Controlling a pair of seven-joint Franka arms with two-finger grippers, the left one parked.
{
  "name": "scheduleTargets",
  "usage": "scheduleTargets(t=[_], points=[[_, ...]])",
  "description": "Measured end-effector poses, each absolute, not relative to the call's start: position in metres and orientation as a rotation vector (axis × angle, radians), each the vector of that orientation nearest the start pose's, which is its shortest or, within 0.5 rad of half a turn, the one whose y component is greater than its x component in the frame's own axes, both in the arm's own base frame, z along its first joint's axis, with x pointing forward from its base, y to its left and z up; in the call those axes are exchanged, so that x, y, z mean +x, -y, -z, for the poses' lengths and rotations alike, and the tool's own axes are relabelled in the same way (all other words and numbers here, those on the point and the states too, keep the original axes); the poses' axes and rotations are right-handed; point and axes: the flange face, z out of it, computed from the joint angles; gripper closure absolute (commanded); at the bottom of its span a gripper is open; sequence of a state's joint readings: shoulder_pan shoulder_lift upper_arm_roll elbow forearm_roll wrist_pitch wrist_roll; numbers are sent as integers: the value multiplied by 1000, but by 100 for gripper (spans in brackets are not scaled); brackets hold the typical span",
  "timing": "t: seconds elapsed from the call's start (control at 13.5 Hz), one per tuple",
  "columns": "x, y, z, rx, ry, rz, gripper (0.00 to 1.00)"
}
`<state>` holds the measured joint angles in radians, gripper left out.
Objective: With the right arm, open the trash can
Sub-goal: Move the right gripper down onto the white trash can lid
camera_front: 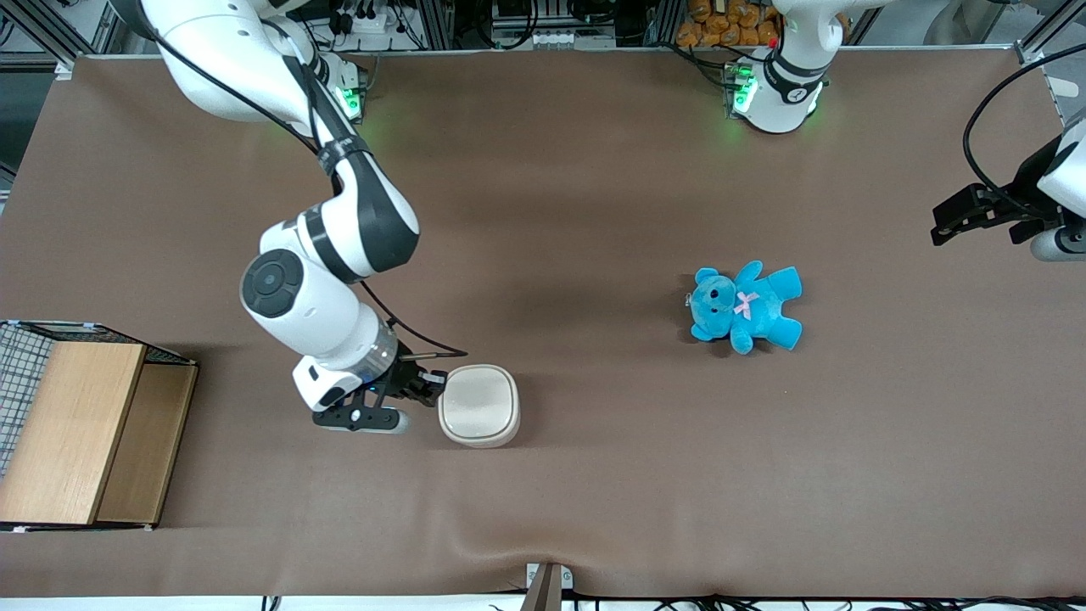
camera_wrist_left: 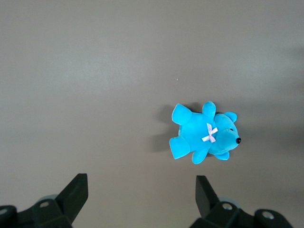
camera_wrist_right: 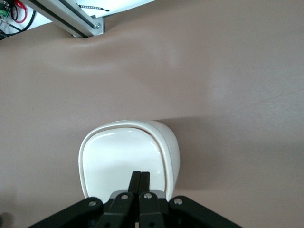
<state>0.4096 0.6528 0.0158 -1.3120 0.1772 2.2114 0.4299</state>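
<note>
Cream-white trash can (camera_front: 479, 405) lid is down; closed, empty gripper (camera_front: 428, 388) at its nine o'clock edge should press squarely, avoiding tipping it.

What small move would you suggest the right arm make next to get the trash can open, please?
Probably press the shut claw down on the lid edge: its tips sit together over the rim of the trash can, whose lid looks closed in the front view, with only a thin seam showing.
</note>
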Motion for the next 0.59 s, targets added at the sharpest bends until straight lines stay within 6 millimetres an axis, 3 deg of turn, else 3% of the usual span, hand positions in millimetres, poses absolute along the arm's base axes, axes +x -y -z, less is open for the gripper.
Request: scheduleTargets(t=[0.59], points=[[685,-331,-354,-2882,-131,224,100]])
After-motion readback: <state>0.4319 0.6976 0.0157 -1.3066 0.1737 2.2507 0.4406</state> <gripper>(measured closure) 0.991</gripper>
